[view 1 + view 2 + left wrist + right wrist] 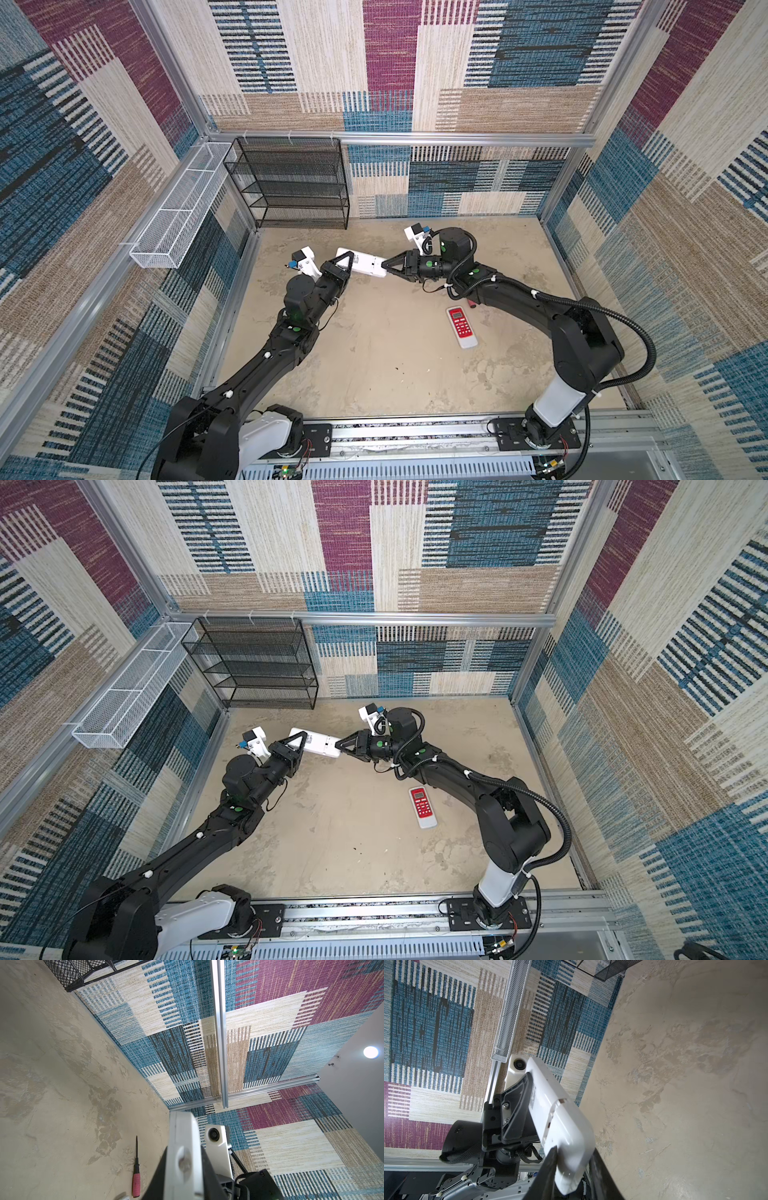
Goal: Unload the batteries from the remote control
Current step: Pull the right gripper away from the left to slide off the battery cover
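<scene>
A white remote control point(362, 264) point(318, 744) hangs above the floor between my two grippers in both top views. My left gripper point(347, 262) point(301, 742) point(182, 1159) is shut near one end, one finger on each broad face. My right gripper point(385, 266) point(339, 746) point(573, 1157) is open around the rounded end of the remote control point(556, 1118), where a seam crosses the back. The batteries are hidden. A second remote control point(461, 327) point(422, 807), red-faced with a white edge, lies on the floor under my right arm.
A red-handled screwdriver point(136, 1176) lies on the beige floor point(374, 365) under my right arm. A black mesh rack point(291, 183) stands against the back wall. A white wire basket point(178, 212) hangs on the left wall.
</scene>
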Robot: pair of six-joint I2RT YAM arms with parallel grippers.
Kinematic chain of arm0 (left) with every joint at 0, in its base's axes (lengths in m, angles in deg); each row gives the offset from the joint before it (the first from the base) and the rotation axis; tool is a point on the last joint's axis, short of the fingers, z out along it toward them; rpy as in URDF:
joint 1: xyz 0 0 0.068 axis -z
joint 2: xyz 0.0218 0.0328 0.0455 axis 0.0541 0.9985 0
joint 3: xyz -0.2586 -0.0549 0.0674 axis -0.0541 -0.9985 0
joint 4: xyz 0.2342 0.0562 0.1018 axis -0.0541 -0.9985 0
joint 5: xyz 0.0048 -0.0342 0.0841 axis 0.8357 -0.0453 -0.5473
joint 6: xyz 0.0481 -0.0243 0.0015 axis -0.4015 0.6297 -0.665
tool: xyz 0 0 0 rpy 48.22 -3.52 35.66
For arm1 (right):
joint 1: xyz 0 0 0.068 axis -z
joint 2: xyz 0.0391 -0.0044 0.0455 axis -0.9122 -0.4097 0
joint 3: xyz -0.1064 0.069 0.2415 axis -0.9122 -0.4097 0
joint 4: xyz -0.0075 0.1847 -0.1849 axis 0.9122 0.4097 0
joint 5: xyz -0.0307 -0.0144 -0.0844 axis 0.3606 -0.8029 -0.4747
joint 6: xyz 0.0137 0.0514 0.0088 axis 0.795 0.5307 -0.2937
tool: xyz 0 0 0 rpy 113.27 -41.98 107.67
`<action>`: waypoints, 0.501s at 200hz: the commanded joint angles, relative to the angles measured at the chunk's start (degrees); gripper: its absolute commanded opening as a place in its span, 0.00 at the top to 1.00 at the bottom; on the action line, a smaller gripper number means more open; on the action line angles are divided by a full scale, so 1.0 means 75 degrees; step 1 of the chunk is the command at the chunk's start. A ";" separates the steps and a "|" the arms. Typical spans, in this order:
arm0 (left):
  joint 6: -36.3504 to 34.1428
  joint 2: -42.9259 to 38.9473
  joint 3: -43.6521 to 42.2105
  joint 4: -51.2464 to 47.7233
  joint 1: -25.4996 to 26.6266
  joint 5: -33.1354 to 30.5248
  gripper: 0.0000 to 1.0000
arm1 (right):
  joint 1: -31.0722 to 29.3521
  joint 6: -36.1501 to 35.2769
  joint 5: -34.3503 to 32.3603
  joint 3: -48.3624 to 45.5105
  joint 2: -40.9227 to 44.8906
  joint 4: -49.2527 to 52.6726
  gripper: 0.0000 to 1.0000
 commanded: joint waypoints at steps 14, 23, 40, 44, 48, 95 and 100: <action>-0.0026 0.0050 0.0099 0.0361 -0.0003 0.0001 1.00 | -0.0004 -0.0024 0.0091 -0.0030 -0.0036 -0.0009 0.71; -0.0012 0.0076 0.0109 0.0410 -0.0003 0.0026 1.00 | -0.0004 -0.0022 0.0126 -0.0004 -0.0068 -0.0039 0.71; 0.0003 0.0106 0.0128 0.0427 -0.0003 0.0055 1.00 | -0.0004 0.0067 0.0200 -0.0004 -0.0101 -0.0169 0.72; 0.0001 0.0112 0.0132 0.0417 -0.0003 0.0051 1.00 | -0.0004 0.0071 0.0213 0.0009 -0.0116 -0.0176 0.72; -0.0008 0.0112 0.0134 0.0408 -0.0003 0.0051 1.00 | -0.0004 0.0069 0.0214 0.0018 -0.0119 -0.0170 0.73; -0.0081 0.0112 0.0122 0.0253 -0.0003 -0.0019 1.00 | -0.0004 -0.0013 0.0133 -0.0005 -0.0002 -0.0114 0.79; -0.0081 0.0117 0.0122 0.0237 -0.0003 -0.0019 1.00 | -0.0004 -0.0006 0.0133 -0.0006 0.0003 -0.0116 0.79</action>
